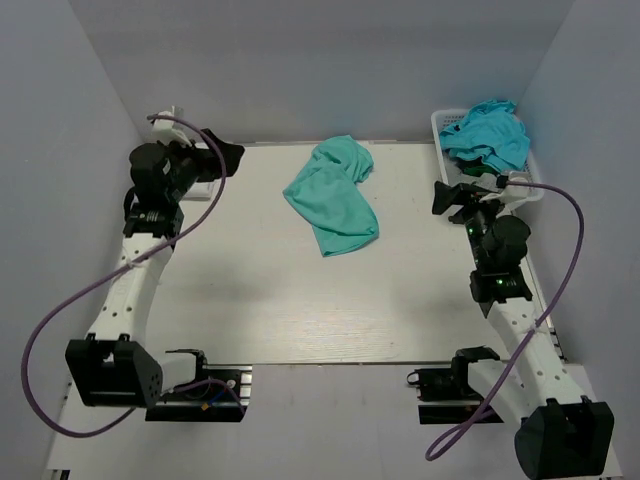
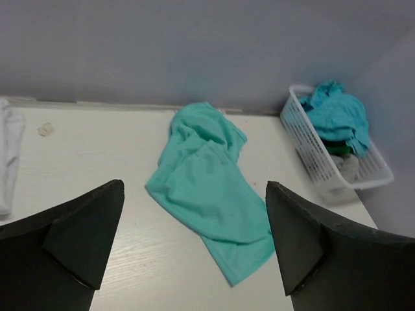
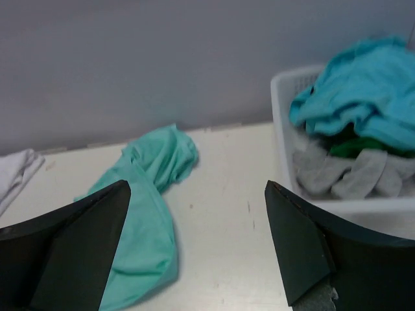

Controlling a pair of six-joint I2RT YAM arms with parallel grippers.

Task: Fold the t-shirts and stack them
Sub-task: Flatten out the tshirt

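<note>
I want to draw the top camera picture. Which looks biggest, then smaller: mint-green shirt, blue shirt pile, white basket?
Largest: mint-green shirt.
Then white basket and blue shirt pile: about alike, since the pile covers much of the basket.

Crumpled t-shirt point(image 1: 333, 195) lies on tabletop point(image 1: 300, 300), far-centre, btwn the arms. Basket point(image 2: 311, 152) at far-right corner w/ heap of t-shirts point(image 1: 490, 135) in it, on top of other cloth point(image 3: 343, 172). Another t-shirt point(image 2: 8, 155) at far-left corner, by left tool point(image 1: 218, 155). Right tool point(image 1: 455, 197) just in front of basket.
</note>
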